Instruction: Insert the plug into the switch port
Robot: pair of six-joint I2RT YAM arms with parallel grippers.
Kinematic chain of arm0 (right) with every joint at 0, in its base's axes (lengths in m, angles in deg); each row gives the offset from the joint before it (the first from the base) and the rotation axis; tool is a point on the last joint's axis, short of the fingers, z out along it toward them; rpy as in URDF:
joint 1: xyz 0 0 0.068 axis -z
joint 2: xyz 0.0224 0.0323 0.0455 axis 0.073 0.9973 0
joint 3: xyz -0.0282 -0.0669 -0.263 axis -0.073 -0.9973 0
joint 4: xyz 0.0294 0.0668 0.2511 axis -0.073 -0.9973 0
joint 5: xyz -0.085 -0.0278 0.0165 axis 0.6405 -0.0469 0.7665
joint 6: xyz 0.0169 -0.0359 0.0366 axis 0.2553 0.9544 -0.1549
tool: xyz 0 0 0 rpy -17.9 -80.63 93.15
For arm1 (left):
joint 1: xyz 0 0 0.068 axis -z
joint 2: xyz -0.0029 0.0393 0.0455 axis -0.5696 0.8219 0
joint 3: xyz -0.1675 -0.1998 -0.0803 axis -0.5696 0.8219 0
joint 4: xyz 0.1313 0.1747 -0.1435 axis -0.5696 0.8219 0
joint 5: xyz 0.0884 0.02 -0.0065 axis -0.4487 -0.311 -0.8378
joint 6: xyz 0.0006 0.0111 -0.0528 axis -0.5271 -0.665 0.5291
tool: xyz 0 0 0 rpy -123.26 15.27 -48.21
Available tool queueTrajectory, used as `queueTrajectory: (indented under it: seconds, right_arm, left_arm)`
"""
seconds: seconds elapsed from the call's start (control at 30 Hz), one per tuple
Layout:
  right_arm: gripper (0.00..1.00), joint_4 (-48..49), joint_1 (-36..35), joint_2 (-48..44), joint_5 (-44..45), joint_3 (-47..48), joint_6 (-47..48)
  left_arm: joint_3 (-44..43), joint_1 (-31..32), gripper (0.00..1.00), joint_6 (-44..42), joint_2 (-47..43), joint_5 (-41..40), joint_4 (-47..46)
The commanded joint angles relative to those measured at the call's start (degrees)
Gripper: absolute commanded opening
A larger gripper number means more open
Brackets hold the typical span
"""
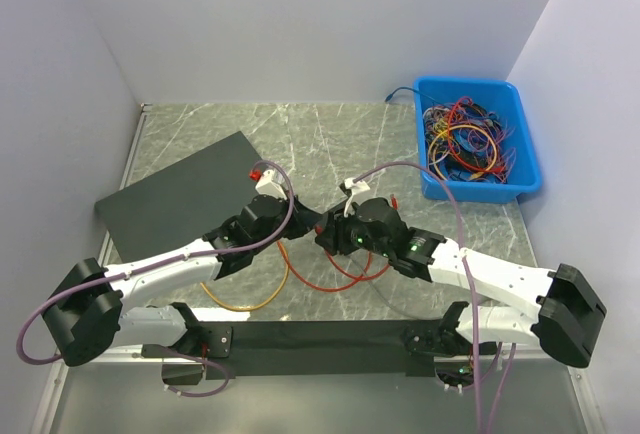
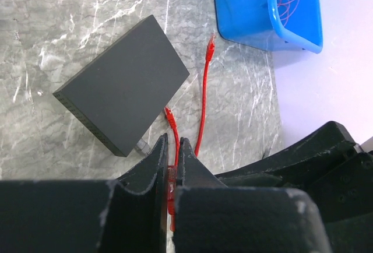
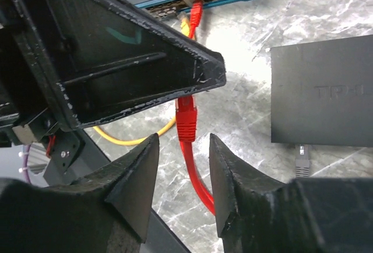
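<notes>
Our left gripper is pressed together on the red cable. The plug pokes out past its tips, held in the air between our two grippers. Our right gripper stands spread, a finger either side of a red cable and not pinching it. We read this as a handover from left to right. Next, the right gripper needs to close on the cable and the left to let go. The port face shows at the top of our right wrist view. A grey plug sits at the edge of the dark box. The cable's loose end and the blue bin lie beyond.
</notes>
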Motion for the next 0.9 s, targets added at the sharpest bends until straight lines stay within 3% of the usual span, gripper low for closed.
queueTrajectory:
  seconds: [0.0, 0.23, 0.6, 0.77, 0.87]
  right_arm:
    - [0.45, 1.09, -0.4, 0.14, 2.62, 2.32, 0.52]
    - [0.4, 2.23, -0.4, 0.93, 2.27, 2.59, 0.17]
    - [0.22, 2.76, -0.49, 1.28, 3.23, 2.86, -0.27]
    - [0.36, 2.23, -0.49, -0.04, 3.67, 2.85, -0.8]
    - [0.38, 2.23, -0.58, -0.56, 3.32, 2.77, -1.15]
  left_arm:
    - [-0.34, 0.23, 0.0, 0.16, -0.68, -1.09, -0.53]
    - [-0.25, 0.23, 0.0, 0.43, -0.59, -0.83, -0.97]
    - [-0.25, 0.67, 0.0, 0.78, 0.55, -0.47, -2.12]
    - [-0.51, 1.19, 0.01, 1.04, 0.38, -1.09, -1.51]
    - [-0.42, 1.55, 0.0, 1.3, 0.03, -1.44, -1.24]
